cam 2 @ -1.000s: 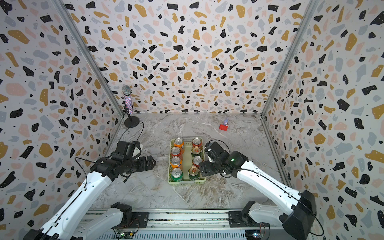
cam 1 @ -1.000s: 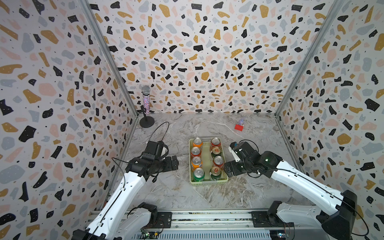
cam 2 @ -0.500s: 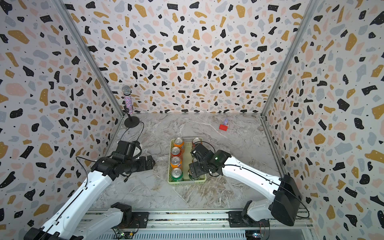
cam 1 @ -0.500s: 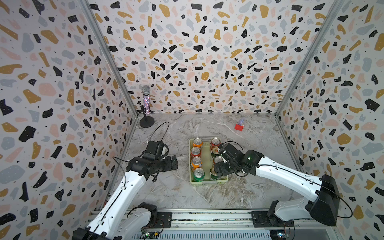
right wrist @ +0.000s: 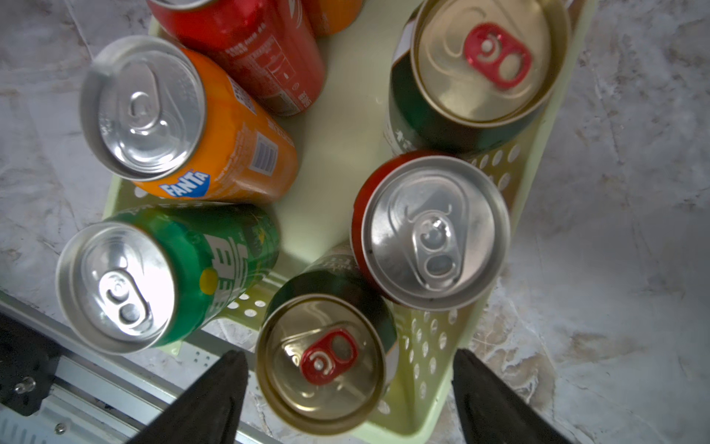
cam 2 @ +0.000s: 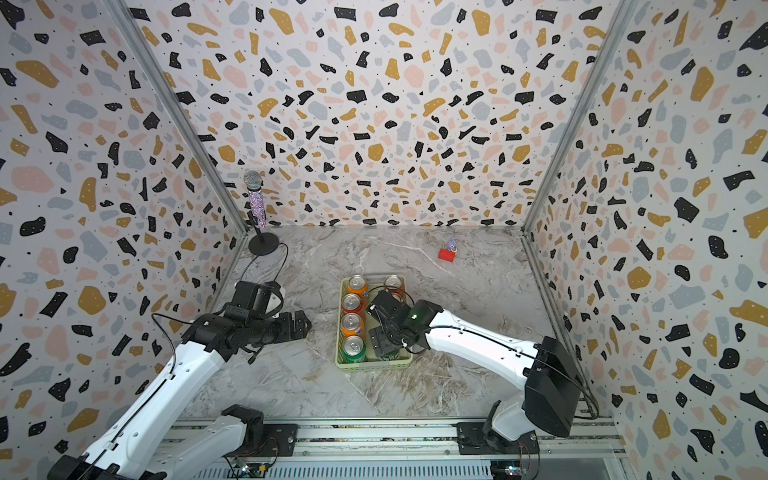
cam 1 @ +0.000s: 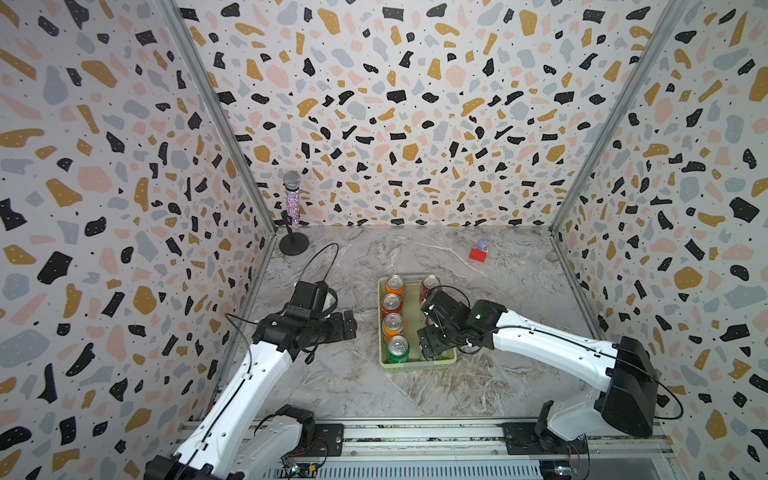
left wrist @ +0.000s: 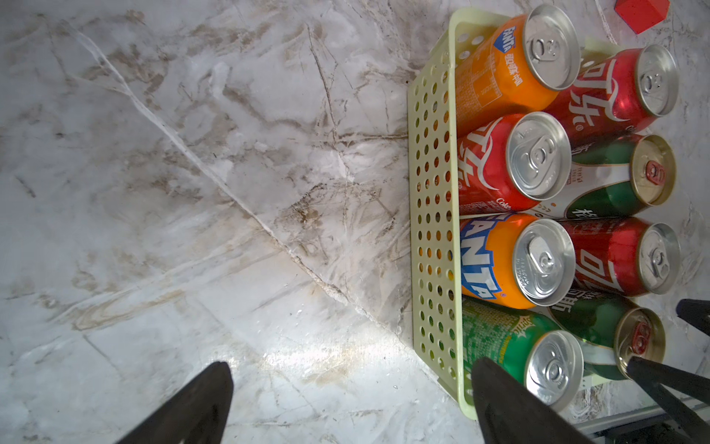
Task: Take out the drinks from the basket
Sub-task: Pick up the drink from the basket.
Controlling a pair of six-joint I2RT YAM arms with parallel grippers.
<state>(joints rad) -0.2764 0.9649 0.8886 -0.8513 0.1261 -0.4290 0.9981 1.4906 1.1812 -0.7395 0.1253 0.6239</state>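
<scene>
**Basket** (left wrist: 434, 192): pale green with perforated walls. It stands on the marble table (left wrist: 192, 192) between the two arms.

**Contents:** eight drinks (left wrist: 538, 161), upright, in two rows of four. None is out yet.

**Step in hand:** the first pick, at the approach stage.

**Right gripper** (right wrist: 347, 357): over the basket's near corner on its own side. Its fingers (right wrist: 215, 396) are spread to either side of the dark green can (right wrist: 322, 361) with the gold top and red tab. One finger is close to the can's wall and the other stands clearly apart. Nothing is grasped.

**Left gripper** (left wrist: 353, 365): fingers apart and empty, over bare table just beside the basket's long wall.

**Next move (judgement):**
- Settle the fingers onto the can's body below its rim.
- Close evenly on both sides.
- Lift straight up, clear of the basket wall and of the red can (right wrist: 434, 230) close alongside.
- Set the can down on open table.
</scene>
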